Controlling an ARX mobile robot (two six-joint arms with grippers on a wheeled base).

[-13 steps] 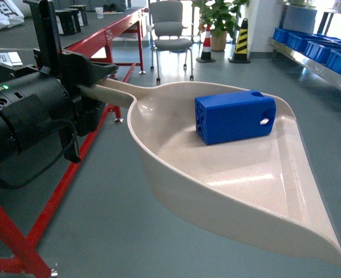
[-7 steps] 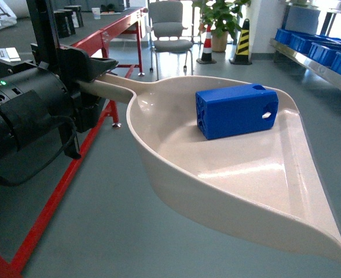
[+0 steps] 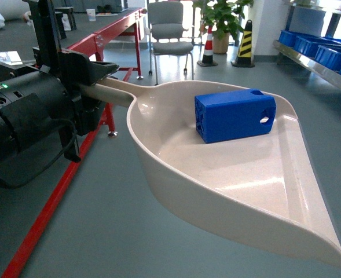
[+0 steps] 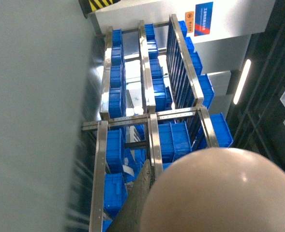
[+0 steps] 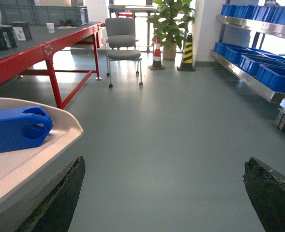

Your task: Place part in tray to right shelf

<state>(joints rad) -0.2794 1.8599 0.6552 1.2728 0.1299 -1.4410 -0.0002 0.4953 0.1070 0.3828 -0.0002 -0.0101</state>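
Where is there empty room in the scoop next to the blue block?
The tray is bare between the part and its wide front lip, and down its right side. The end by the handle is bare too: the part sits away from it, near the back wall, and the left gripper clamps the handle. The right gripper hangs open beside the tray, holding nothing.

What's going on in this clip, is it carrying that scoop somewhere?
Yes. The left end effector is clamped on the handle of the beige tray, holding it out over the floor. The blue part lies inside the tray, near its back wall. The right end effector is open and empty, beside the tray. The steel shelf with blue crates stands off to the right, across open floor, so the part is not yet delivered.
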